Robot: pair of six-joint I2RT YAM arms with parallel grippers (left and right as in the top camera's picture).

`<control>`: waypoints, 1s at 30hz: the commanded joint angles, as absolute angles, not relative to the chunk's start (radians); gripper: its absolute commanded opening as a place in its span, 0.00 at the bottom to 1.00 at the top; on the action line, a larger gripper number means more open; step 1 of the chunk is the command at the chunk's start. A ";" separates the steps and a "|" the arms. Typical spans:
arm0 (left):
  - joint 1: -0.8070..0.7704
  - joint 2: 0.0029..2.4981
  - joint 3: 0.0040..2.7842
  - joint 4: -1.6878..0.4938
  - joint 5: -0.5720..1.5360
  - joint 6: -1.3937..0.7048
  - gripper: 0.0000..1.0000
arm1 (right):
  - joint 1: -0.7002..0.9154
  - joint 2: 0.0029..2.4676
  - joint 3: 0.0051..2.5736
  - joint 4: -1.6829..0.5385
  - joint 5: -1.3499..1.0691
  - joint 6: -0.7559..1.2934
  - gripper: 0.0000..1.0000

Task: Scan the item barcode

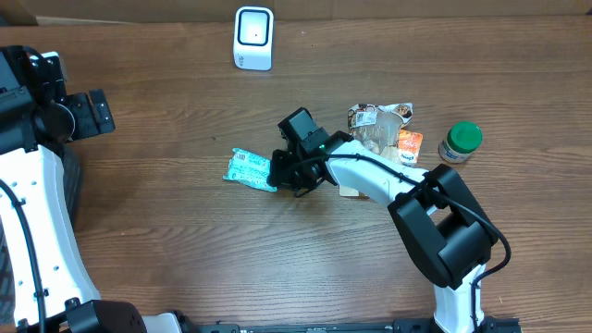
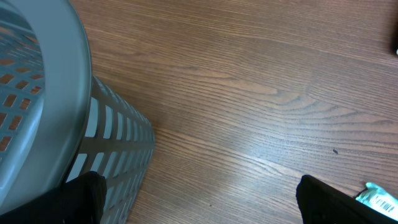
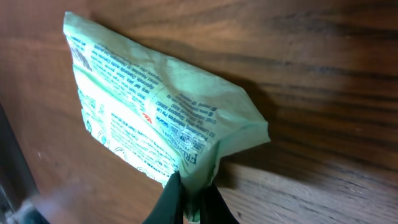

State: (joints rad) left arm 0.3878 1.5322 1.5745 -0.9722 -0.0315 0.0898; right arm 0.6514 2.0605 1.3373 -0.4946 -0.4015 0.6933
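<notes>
The item is a light green printed packet [image 1: 248,168] lying on the wooden table left of centre. My right gripper [image 1: 280,173] is at its right end. In the right wrist view the packet [image 3: 149,118] fills the upper left, and the gripper [image 3: 193,202] is shut on its pinched corner. The white barcode scanner [image 1: 253,37] stands at the back edge of the table. My left gripper [image 2: 199,208] is open over bare wood at the far left, with nothing between its fingers. A corner of the packet [image 2: 379,199] shows at that view's lower right.
A grey slatted basket [image 2: 37,93] stands close to the left gripper. Behind the right arm lie several crumpled snack packets [image 1: 384,125] and a green-lidded jar [image 1: 460,141].
</notes>
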 commanded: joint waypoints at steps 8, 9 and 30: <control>0.386 1.531 1.572 -0.971 -0.033 0.116 1.00 | 0.582 2.072 1.441 -0.757 -0.458 0.121 0.40; 0.386 1.531 1.572 -0.971 -0.033 0.116 1.00 | 0.577 2.072 1.441 -0.760 -0.460 0.124 0.43; 0.386 1.531 1.572 -0.971 -0.033 0.116 1.00 | 0.588 2.090 1.275 -0.484 -0.577 0.663 0.38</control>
